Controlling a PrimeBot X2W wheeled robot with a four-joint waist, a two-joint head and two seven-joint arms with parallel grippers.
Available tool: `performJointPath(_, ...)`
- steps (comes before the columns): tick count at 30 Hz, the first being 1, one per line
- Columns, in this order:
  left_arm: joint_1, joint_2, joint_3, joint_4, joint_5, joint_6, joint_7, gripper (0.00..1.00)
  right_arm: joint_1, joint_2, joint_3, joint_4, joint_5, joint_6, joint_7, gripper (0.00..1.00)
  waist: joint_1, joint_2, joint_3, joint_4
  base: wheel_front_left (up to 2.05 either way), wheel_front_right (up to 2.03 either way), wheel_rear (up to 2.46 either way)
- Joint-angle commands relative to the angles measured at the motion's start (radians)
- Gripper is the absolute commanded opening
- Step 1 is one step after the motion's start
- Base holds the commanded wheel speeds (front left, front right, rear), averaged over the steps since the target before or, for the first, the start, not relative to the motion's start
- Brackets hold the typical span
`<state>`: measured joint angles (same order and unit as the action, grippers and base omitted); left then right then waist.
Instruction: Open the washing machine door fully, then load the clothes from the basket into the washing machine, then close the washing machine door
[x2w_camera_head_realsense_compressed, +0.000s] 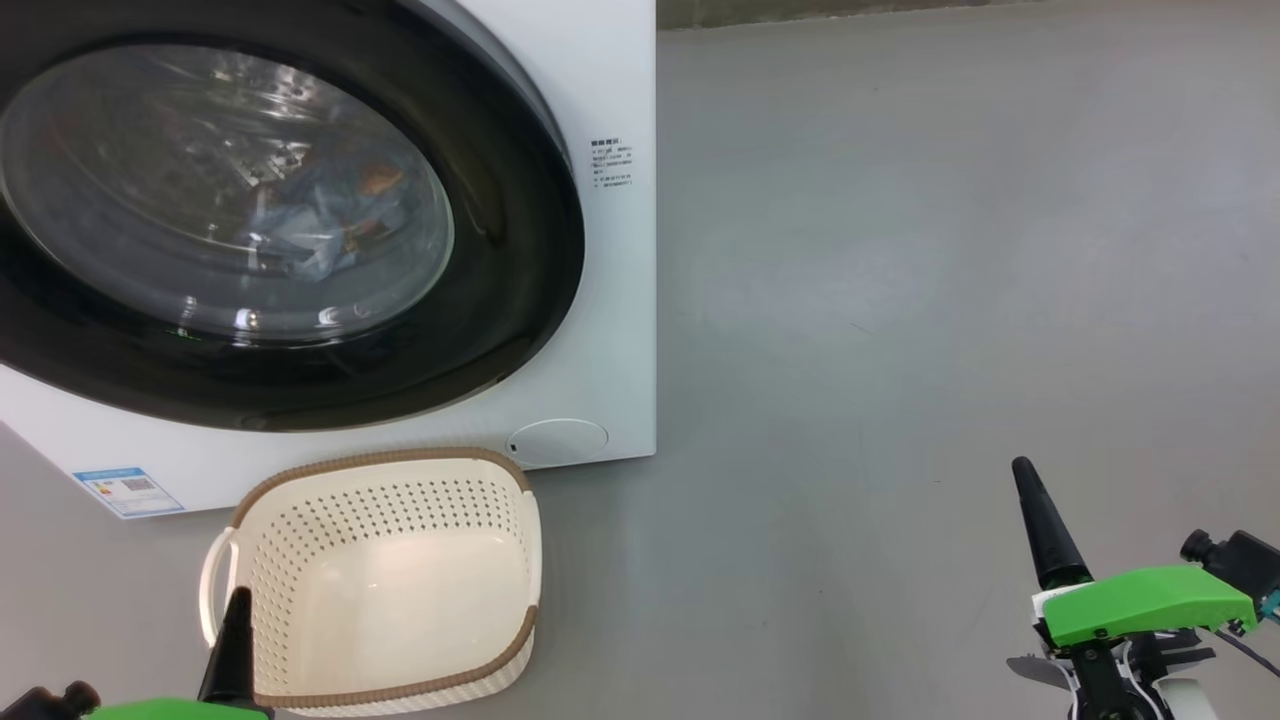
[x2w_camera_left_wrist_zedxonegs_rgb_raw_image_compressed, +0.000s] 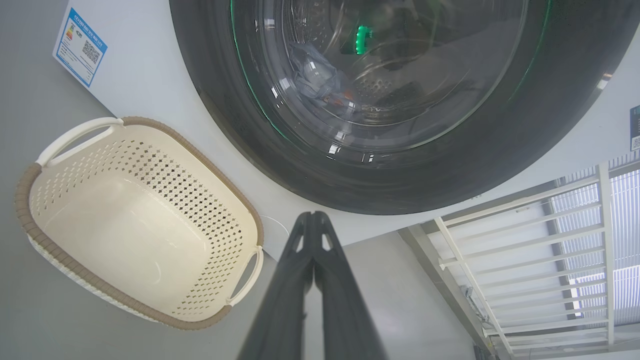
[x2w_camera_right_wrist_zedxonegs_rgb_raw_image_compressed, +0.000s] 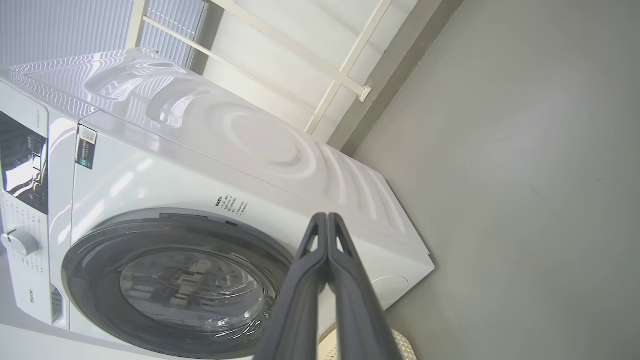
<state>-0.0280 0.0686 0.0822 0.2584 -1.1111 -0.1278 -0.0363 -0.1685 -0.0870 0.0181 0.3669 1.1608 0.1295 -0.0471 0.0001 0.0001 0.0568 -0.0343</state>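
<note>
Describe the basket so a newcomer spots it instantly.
Start at the white washing machine with the round black-rimmed door. On the grey floor before it stands the basket: cream perforated plastic with a brown woven-look rim, unlike the smooth white machine.

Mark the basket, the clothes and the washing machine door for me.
basket (x2w_camera_head_realsense_compressed: 400, 505), head view, perforated far wall.
clothes (x2w_camera_head_realsense_compressed: 330, 215), head view, blue fabric behind the glass.
washing machine door (x2w_camera_head_realsense_compressed: 520, 260), head view, black rim's right side.
</note>
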Motion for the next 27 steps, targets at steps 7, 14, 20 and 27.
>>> performJointPath(7,-0.049,0.006,0.024,-0.018,-0.083,-0.002,0.025,0.00,0.007,0.003,-0.011,-0.044,0.078,0.001,0.023,0.00,-0.0001,-0.0001,-0.008,0.005,0.00,0.00,0.00)
performJointPath(14,-0.054,0.002,0.026,-0.017,-0.151,-0.002,0.046,0.00,0.016,0.007,-0.029,-0.057,0.140,0.001,0.044,0.00,-0.0001,-0.0001,-0.015,0.010,0.00,0.00,0.00)
performJointPath(20,-0.058,-0.001,0.027,-0.016,-0.209,-0.002,0.064,0.00,0.024,0.010,-0.044,-0.068,0.194,0.001,0.062,0.00,-0.0001,-0.0001,-0.022,0.014,0.00,0.00,0.00)
performJointPath(27,-0.064,-0.005,0.028,-0.016,-0.278,-0.002,0.084,0.00,0.033,0.014,-0.062,-0.081,0.256,0.001,0.083,0.00,-0.0001,-0.0001,-0.029,0.019,0.00,0.00,0.00)
